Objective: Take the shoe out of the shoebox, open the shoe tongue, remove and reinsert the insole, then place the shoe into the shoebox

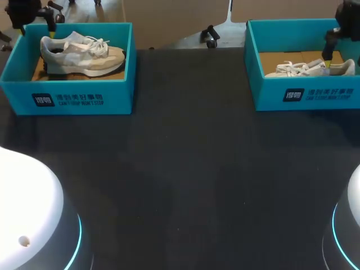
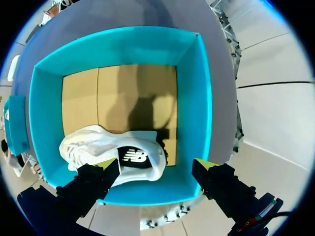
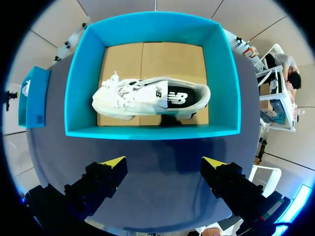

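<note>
Left gripper (image 2: 156, 166): fingers spread wide, empty. 1 yellow tip hangs over the heel collar of the left shoe (image 2: 98, 142). The other tip is out past the wall of the left shoebox (image 2: 203, 98). This shoe lies along the wall nearest the gripper, opening up, insole (image 2: 134, 157) visible.

Right gripper (image 3: 163, 162): also spread, empty, tips over the table (image 3: 157, 196). Ahead of it the right shoe (image 3: 142, 96) lies in the right shoebox (image 3: 227, 73). Its long axis runs parallel to the line between the 2 tips.

Judgement: neither shoe is lifted yet. The left arm is nearer its shoe. The right needs to advance and probably turn its wrist.
</note>
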Available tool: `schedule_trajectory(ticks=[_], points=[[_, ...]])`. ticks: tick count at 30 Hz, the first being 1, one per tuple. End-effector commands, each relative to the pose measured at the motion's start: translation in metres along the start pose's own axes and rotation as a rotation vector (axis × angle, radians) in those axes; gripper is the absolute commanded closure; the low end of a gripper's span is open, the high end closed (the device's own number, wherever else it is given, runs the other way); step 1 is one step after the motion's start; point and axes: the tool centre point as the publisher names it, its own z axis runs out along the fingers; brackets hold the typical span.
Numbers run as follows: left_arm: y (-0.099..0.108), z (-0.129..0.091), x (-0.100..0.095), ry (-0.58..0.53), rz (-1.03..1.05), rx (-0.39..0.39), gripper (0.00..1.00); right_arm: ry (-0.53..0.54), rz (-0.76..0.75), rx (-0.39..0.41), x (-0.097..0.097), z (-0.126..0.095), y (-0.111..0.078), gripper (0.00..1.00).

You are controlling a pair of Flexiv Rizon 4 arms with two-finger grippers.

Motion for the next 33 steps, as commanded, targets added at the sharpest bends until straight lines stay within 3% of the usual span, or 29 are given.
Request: schedule_trajectory(ticks=[1,13,16,33], points=[[0.017,0.016,0.002,-0.01,0.009,0.031,0.0,-0.001,0.0,-0.003,0.0,0.0,-0.001,0.0],[0.031,0.042,0.007,-0.008,-0.008,0.063,0.0,-0.001,0.0,-0.003,0.0,0.0,-0.001,0.0],[0.035,0.05,0.007,-0.03,-0.017,0.104,0.0,-0.001,0.0,-0.003,0.0,0.0,-0.001,0.0],[0.03,0.082,0.002,-0.015,-0.067,0.164,0.0,-0.001,0.0,-0.003,0.0,0.0,-0.001,0.0]])
